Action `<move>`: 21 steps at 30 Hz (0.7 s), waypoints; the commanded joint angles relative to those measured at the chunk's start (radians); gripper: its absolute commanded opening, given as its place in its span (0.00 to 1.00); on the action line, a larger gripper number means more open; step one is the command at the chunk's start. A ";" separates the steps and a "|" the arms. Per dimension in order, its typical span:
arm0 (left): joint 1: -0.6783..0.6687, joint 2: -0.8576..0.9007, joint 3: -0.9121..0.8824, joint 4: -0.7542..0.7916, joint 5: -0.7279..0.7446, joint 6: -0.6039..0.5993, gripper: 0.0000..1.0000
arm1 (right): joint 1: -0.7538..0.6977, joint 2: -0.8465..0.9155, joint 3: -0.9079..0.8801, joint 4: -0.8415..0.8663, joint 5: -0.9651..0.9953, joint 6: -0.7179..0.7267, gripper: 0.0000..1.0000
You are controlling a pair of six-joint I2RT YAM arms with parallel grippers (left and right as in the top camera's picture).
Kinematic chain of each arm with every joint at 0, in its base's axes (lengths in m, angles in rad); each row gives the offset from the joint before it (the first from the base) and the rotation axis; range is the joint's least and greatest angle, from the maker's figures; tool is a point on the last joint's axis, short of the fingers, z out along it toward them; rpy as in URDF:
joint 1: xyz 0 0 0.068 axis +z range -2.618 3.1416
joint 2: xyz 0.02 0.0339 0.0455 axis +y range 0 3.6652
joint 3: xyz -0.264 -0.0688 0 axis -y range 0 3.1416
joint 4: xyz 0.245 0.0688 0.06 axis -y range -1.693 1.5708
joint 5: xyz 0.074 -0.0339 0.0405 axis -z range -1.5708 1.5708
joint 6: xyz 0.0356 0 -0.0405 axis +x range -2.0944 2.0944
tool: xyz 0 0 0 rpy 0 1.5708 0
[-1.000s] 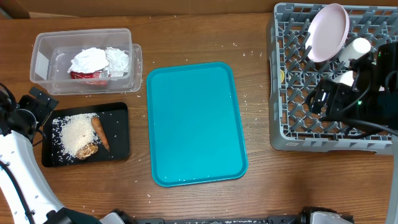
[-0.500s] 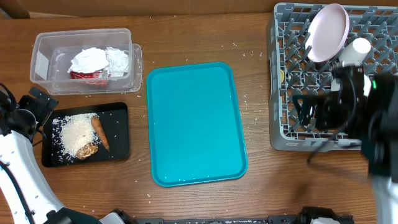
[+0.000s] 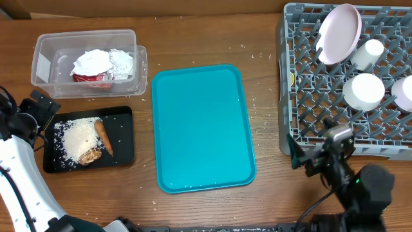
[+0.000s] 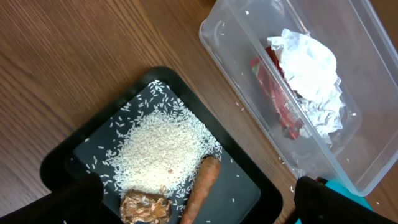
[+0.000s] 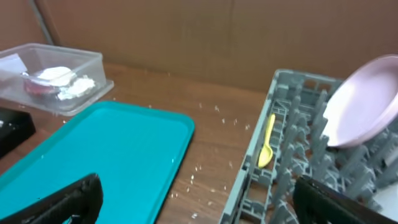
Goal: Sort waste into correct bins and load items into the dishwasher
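Right tool (image 5: 199, 208) stands apart and empty, beside the dish rack (image 3: 302, 84). Left tool (image 4: 199, 193) is likewise apart, above the black tray (image 3: 122, 145). Only the right wrist view shows the yellow spoon (image 5: 266, 142) clearly, in the rack's edge cells. Clear tub (image 3: 45, 48) holds napkins (image 3: 103, 62) and wrapper (image 4: 277, 93). Black tray holds rice (image 4: 165, 146), carrot (image 4: 202, 186) and brown chunk (image 4: 144, 206). Pink plate (image 3: 339, 33) stands in the rack, whose right side is cut off.

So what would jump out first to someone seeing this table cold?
The big teal tray lies dead centre. At right, a grey dish rack holds a pink plate on edge; at left, a clear tub of crumpled napkins sits beside a black tray of rice.
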 commanded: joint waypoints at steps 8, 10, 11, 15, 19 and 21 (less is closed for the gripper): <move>-0.002 0.003 0.005 0.001 -0.006 -0.010 1.00 | 0.012 -0.259 -0.346 0.245 -0.005 -0.002 1.00; -0.002 0.003 0.005 0.001 -0.006 -0.010 1.00 | 0.017 -0.299 -0.393 0.302 0.023 0.005 1.00; -0.002 0.003 0.005 0.001 -0.006 -0.010 1.00 | 0.021 -0.299 -0.396 0.315 0.037 0.005 1.00; -0.002 0.003 0.005 0.001 -0.006 -0.010 1.00 | 0.039 -0.299 -0.407 0.327 0.129 0.005 1.00; -0.002 0.003 0.005 0.001 -0.006 -0.010 1.00 | 0.063 -0.299 -0.411 0.324 0.306 0.079 1.00; -0.002 0.003 0.005 0.001 -0.006 -0.010 1.00 | 0.070 -0.299 -0.411 0.310 0.419 0.166 1.00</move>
